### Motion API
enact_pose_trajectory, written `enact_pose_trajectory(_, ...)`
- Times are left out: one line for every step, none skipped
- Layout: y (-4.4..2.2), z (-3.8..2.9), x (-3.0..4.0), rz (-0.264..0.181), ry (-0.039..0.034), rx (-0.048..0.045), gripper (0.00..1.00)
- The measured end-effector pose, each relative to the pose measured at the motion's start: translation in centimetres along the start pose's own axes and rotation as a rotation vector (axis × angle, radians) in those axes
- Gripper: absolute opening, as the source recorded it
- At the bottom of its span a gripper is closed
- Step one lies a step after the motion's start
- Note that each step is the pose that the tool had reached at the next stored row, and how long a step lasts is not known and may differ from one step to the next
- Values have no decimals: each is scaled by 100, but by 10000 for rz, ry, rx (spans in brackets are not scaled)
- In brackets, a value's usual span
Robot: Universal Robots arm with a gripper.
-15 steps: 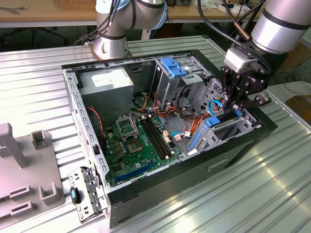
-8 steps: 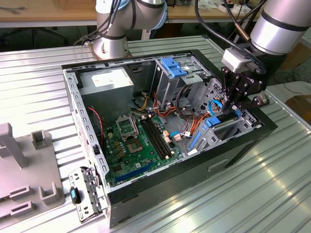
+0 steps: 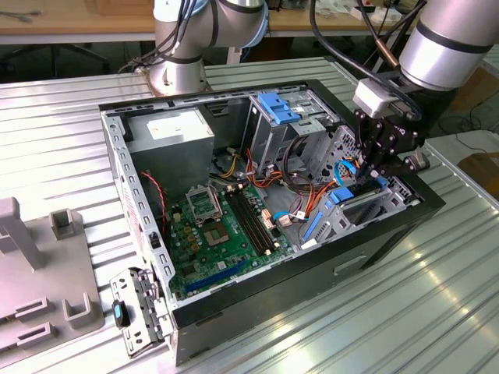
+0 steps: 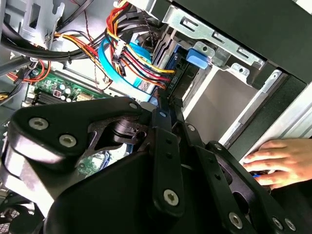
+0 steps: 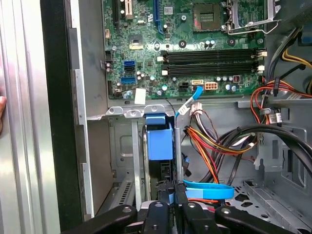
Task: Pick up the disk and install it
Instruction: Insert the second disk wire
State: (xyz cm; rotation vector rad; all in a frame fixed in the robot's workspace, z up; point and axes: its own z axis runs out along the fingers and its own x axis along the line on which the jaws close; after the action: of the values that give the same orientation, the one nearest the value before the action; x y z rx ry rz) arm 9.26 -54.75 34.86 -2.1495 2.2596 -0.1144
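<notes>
- The black linkage gripper (image 3: 380,160) reaches down into the open black desktop computer case (image 3: 125,156), at the drive bay on the exterior view's right.
- Its jaws stand nearly together, pinching the thin edge of the grey-metal disk in its bright blue plastic carrier (image 5: 160,141), which sits upright in the silver bay slot.
- Risk: the bundled red, yellow and orange power wires (image 5: 214,146) and the flat blue data cable (image 5: 209,189) lie just beside the slot and may snag.
- A person's hand (image 4: 280,161) rests on the table top beside the case, well away from the jaws.

Arm reaches steeply down — gripper (image 3: 373,167) low, jaws drawn together.
</notes>
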Motion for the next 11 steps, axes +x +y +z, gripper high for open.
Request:
enact_pose_trajectory(1,3,-1,2,-2,26,16)
enact_pose_trajectory(0,3,0,1,-2,46,16)
enact_pose_trajectory(0,3,-1,-23,-4,53,16)
enact_pose_trajectory(0,4,-1,-82,-9,56,16)
enact_pose_trajectory(1,5,-2,-195,-18,60,16)
enact_pose_trajectory(1,6,-1,-282,-25,63,16)
enact_pose_trajectory(2,7,-4,-389,-31,67,16)
enact_pose_trajectory(2,11,-9,-467,-37,70,16)
enact_pose_trajectory(2,14,-10,-492,-40,70,16)
enact_pose_trajectory(2,15,-10,-503,-38,71,16)
enact_pose_trajectory(3,19,-10,-514,-45,72,16)
